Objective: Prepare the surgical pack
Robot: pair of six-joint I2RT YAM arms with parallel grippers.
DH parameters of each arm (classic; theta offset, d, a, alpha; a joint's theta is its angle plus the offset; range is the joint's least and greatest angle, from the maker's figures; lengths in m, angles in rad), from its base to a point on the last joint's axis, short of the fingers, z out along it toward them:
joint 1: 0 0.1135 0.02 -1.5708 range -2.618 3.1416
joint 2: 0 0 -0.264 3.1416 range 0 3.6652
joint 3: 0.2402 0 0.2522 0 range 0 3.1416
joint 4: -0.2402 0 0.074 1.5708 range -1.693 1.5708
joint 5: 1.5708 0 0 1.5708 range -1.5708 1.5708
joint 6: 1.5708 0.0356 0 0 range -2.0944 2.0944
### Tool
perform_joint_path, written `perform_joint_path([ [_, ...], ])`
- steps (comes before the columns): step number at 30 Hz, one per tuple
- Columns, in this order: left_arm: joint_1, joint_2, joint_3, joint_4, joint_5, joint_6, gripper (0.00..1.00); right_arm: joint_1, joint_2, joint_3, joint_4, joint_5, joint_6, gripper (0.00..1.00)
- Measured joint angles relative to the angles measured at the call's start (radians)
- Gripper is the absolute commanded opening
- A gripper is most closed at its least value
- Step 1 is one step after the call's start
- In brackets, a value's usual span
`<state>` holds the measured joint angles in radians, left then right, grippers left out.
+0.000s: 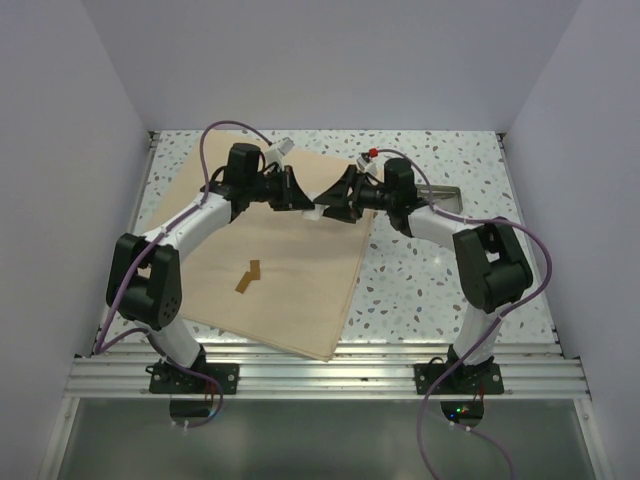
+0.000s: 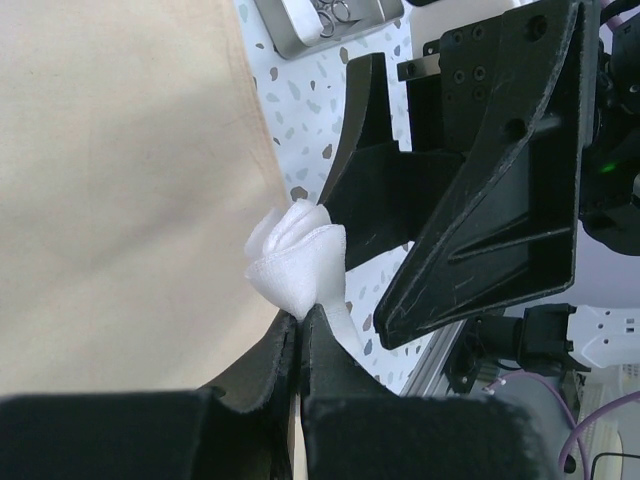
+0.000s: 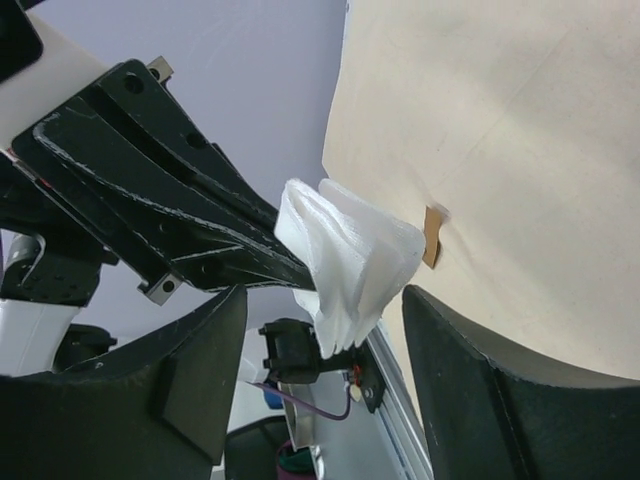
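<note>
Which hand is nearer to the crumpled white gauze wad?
Left. The left hand is shut on the crumpled white gauze wad; the right hand is open, one side on each flank of it, not gripping.

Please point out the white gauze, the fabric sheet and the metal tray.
white gauze [image 2: 295,262], left wrist view, bunched middle.
fabric sheet [image 1: 300,290], top view, bare middle.
metal tray [image 2: 330,42], left wrist view, side wall.

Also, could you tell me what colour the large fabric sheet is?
Plain tan-beige; the fabric sheet shows best in the top external view.
</note>
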<state>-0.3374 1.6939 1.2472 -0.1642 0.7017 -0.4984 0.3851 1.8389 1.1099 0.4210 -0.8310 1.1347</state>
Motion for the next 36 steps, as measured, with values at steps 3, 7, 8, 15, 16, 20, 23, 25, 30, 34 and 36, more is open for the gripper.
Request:
perform_joint_path([
  [3, 0.0, 0.0, 0.0, 0.0, 0.003, -0.001, 0.0, 0.0, 0.0, -0.002, 0.029, 0.003, 0.027, 0.62],
  [7, 0.0, 0.0, 0.0, 0.001, 0.006, -0.007, 0.0, 0.0, 0.002, -0.004, 0.076, 0.003, 0.063, 0.56],
  [8, 0.0, 0.0, 0.0, 0.001, 0.006, -0.007, 0.0, 0.0, 0.002, -0.005, 0.09, 0.003, 0.073, 0.53],
  [15, 0.0, 0.0, 0.0, 0.01, 0.019, -0.007, 0.0, 0.0, 0.007, -0.005, 0.118, 0.003, 0.097, 0.38],
  [16, 0.0, 0.0, 0.0, 0.012, 0.02, -0.007, 0.0, 0.0, 0.007, -0.005, 0.117, 0.003, 0.097, 0.32],
  [20, 0.0, 0.0, 0.0, 0.019, 0.025, -0.007, 0.0, 0.0, 0.01, -0.005, 0.111, 0.008, 0.095, 0.24],
  [23, 0.0, 0.0, 0.0, 0.021, 0.028, -0.007, 0.0, 0.0, 0.022, -0.005, 0.106, 0.01, 0.086, 0.13],
  [25, 0.002, 0.0, 0.0, 0.016, 0.027, -0.007, 0.1, -0.001, 0.025, -0.004, 0.088, 0.013, 0.074, 0.05],
  [30, 0.005, 0.0, 0.0, 0.015, 0.029, 0.002, 0.52, 0.0, 0.025, 0.04, -0.065, 0.048, -0.035, 0.0],
  [34, 0.045, -0.005, -0.006, -0.012, 0.005, 0.013, 0.57, -0.015, 0.025, 0.161, -0.381, 0.129, -0.285, 0.0],
  [36, 0.087, -0.019, -0.02, -0.045, -0.031, 0.034, 0.58, -0.042, 0.024, 0.222, -0.512, 0.174, -0.402, 0.0],
])
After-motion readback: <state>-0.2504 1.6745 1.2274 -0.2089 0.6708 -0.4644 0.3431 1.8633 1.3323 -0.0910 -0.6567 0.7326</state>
